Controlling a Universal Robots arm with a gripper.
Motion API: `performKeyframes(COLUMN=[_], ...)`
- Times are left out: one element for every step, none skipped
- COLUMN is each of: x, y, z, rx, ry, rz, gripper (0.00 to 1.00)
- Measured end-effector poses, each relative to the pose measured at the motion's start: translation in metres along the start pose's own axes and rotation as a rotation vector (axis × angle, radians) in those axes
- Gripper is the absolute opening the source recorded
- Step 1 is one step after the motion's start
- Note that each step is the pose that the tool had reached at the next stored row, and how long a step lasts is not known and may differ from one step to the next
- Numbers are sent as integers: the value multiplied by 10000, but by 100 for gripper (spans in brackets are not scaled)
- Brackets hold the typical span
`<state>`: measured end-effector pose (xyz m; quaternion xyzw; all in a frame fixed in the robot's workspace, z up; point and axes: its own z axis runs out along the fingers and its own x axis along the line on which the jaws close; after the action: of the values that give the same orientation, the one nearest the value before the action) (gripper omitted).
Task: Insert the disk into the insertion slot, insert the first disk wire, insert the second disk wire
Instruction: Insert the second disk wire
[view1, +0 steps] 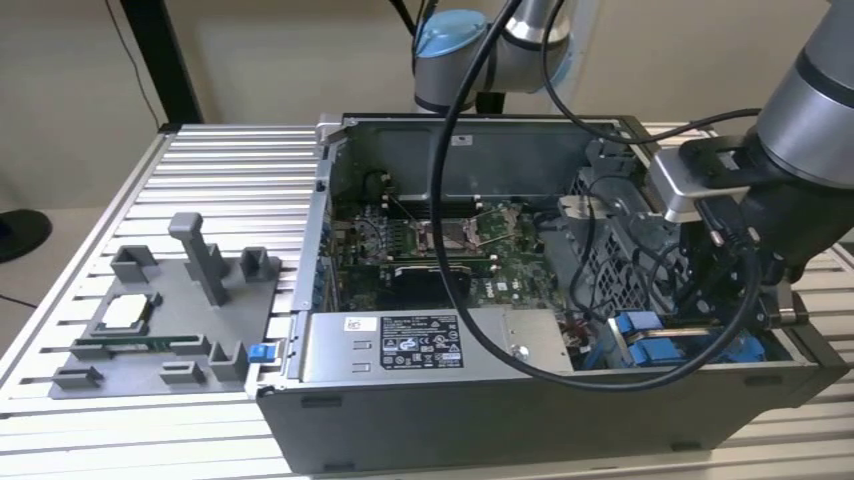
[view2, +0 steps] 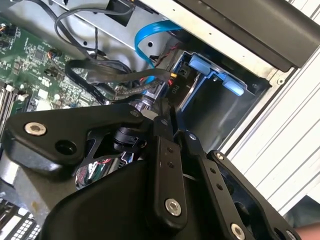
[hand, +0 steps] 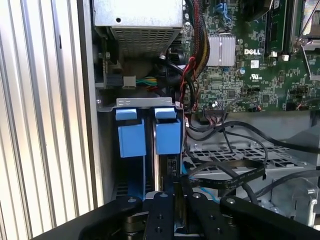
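The disk (hand: 170, 165) stands on edge in the insertion slot (hand: 145, 102), held in the blue frame (hand: 167, 135) beside a second blue frame (hand: 132, 137). My gripper (hand: 177, 206) hangs just over the disk's dark edge, fingers drawn together on the connector of a flat black disk wire (hand: 227, 176) that loops off over the perforated metal. In the second wrist view the gripper (view2: 164, 117) sits by the blue tabs (view2: 202, 65) of the bay, amid bundled cables. In the exterior view the gripper (view1: 725, 305) reaches into the case's near corner on the exterior view's right, by the blue frames (view1: 654, 350).
A labelled power-supply box (view1: 400, 345) lies along the case's near side, with the motherboard (view1: 427, 240) behind it. A perforated cage (view1: 607, 260) and loose black cables crowd the arm. A light blue cable (view2: 150, 35) curves nearby. A grey fixture (view1: 160, 320) sits on the slatted table.
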<state>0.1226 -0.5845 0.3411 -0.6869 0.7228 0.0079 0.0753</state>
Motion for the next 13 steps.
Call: performKeyframes(x=[0, 1, 1, 1, 1, 0, -2, -7, -10, -12, -14, -16, -16], y=[0, 1, 1, 2, 3, 4, 5, 6, 6, 7, 7, 7, 7], z=[4, 8, 13, 20, 28, 34, 39, 41, 41, 42, 42, 43, 42], rx=[3, 8, 13, 21, 28, 30, 32, 33, 34, 34, 34, 33, 33], ry=[14, 28, 40, 51, 60, 65, 63, 59, 61, 59, 59, 59, 59], rz=[-2, -3, -5, -7, -8, -10, -9, -9, -10, -10, -9, -10, -9], gripper=[0, 0, 0, 0, 0, 0, 0, 0, 0, 0, 0, 0, 0])
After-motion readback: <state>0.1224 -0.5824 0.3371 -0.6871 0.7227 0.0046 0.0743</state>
